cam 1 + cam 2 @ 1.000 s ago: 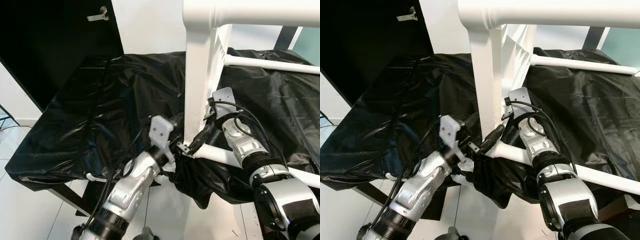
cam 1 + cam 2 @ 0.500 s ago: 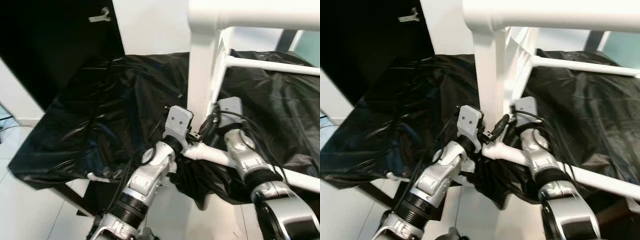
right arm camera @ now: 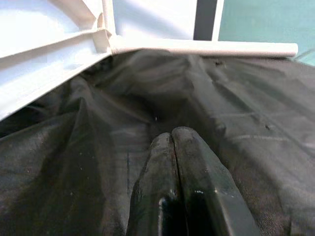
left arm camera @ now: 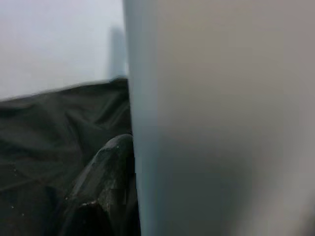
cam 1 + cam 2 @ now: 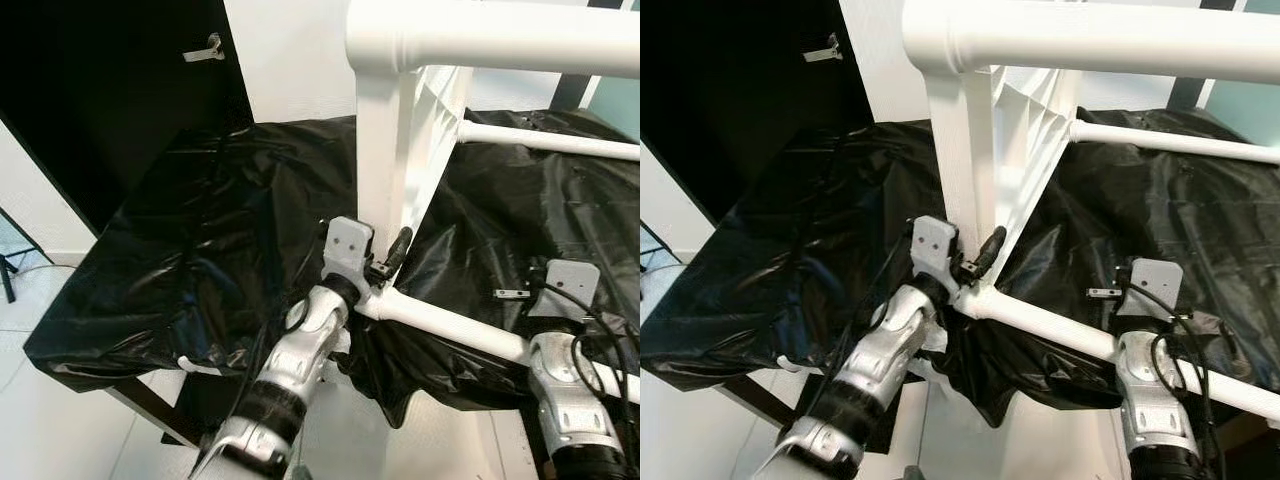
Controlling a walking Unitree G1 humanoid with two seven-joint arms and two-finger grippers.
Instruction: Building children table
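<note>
White plastic makes up the children table (image 5: 400, 130), which stands tipped on its side on a surface draped in black plastic sheet (image 5: 180, 250), so that 1 leg (image 5: 470, 30) runs across the top of the head views, another leg (image 5: 450, 325) lies low along the near edge and a third leg (image 5: 545, 140) stretches over the sheet farther back. The relation that matters is at the near corner, where the upright edge of the ribbed tabletop (image 5: 960, 160) meets the near leg: the left gripper (image 5: 385, 268) sits right at that joint, its arm reaching up from below with the wrist cocked so the fingers point roughly level at the upright edge. In the left wrist view a white face fills most of the frame with 1 black finger (image 4: 106, 172) pressed against it, so the gripper touches the table; the other finger cannot be made out, and I cannot tell whether the jaws clamp the part or merely rest on it. The near leg's long axis slants from this joint toward the robot's right, passing just in front of the right gripper (image 3: 179, 162), which hovers over the sheet beyond the leg, apart from it, its 2 fingers pressed together on nothing. The right forearm (image 5: 570, 400) rises nearly upright beneath it. The left arm looks the better placed to steady or seat the joint; the right would need to open and drop back onto the leg to help.
</note>
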